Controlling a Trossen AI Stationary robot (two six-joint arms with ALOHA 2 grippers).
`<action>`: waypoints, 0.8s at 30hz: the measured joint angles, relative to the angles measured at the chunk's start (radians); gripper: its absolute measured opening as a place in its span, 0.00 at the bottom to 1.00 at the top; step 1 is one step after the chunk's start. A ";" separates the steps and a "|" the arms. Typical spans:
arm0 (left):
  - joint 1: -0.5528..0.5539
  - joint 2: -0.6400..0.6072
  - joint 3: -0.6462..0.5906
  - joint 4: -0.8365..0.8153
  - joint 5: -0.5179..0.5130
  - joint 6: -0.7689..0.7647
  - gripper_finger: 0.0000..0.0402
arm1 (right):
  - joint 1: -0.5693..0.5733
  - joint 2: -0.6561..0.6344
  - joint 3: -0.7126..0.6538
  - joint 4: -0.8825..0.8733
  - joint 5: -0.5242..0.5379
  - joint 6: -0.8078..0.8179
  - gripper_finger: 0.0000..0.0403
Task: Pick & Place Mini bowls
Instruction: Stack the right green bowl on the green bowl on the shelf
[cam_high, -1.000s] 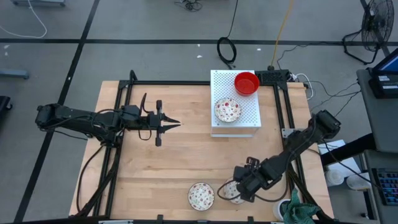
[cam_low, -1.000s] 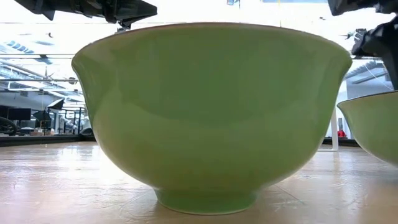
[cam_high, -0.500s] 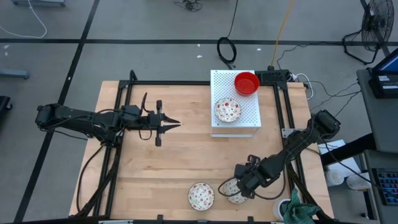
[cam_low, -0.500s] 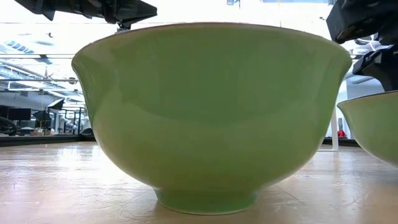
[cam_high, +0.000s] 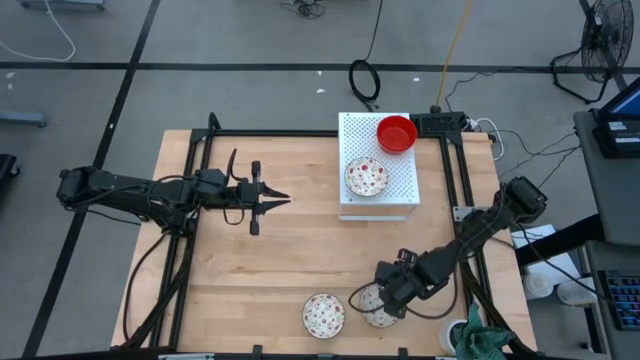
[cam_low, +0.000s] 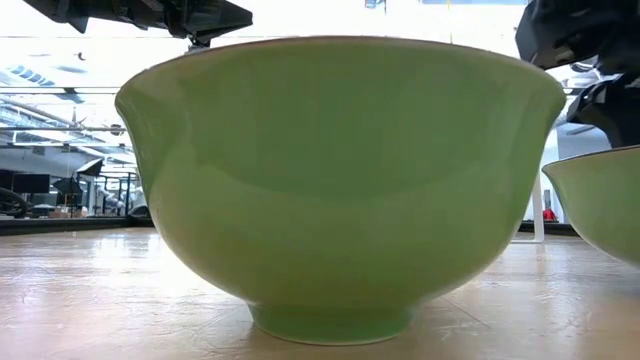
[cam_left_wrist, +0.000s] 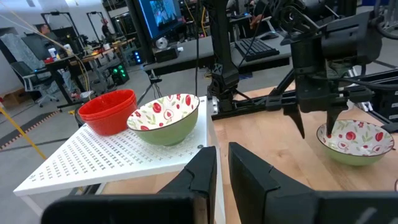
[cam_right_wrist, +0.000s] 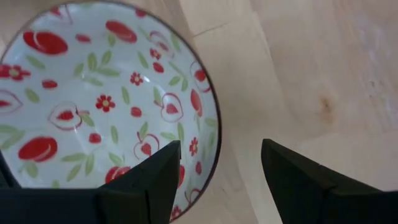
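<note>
- Because the right gripper (cam_high: 378, 303) is coming down over the floral bowl (cam_high: 380, 308) at the near edge of the wooden table (cam_high: 290, 255), its jaws are standing spread, one finger over the bowl's patterned inside and the other outside the rim; that straddle looks meant for a pinch on the rim, though nothing is being held yet.
- Just beside it toward the table's middle, a second floral bowl (cam_high: 324, 314) is sitting upright and untouched, apparently waiting its turn; it is filling most of the low view, where its outside shows green.
- Farther back, the left gripper (cam_high: 284, 199) is hovering above bare wood at mid-table with its fingers pressed nearly together and nothing between them, seemingly parked clear of the right arm's working area.
- At the far side, the white perforated board (cam_high: 360, 198) is carrying a third floral bowl (cam_high: 366, 177) on its near part and red bowls (cam_high: 397, 133) at its far corner; the left wrist view suggests the red ones are nested in a stack, though how many I cannot tell.
- Judging by that, the board is serving as the drop-off, and the two near bowls are still to be moved.
</note>
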 joint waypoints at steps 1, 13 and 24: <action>0.000 0.000 0.000 0.000 0.000 0.000 0.12 | -0.004 0.000 0.000 0.002 0.000 0.002 0.52; 0.000 0.000 0.000 0.000 0.000 0.000 0.12 | -0.023 0.000 0.000 0.002 0.000 -0.077 0.52; 0.000 0.000 0.000 0.000 0.000 0.000 0.12 | -0.023 0.000 0.000 0.038 0.002 -0.162 0.52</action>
